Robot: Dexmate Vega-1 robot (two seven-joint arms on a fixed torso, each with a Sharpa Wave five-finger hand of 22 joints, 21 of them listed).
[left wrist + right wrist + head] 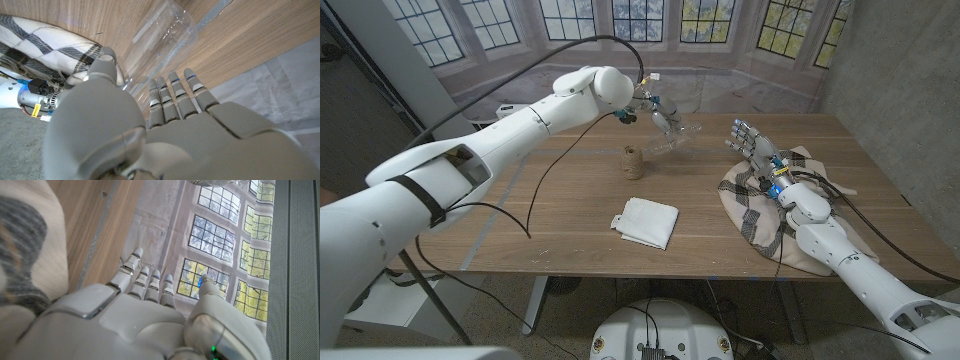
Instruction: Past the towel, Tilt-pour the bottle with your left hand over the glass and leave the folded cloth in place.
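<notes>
While the left hand (655, 108) grips the clear plastic bottle (678, 135) tilted above the wooden table (570, 190), near a small brown glass (634, 161), white folded cloth (646, 221) nearer, right hand (757, 150) fingers apart over plaid towel (760, 215).

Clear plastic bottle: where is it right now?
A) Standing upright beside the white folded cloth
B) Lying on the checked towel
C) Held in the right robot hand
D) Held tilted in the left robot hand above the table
D: in the head view the left robot hand holds the clear plastic bottle tilted, off the wooden table.
</notes>
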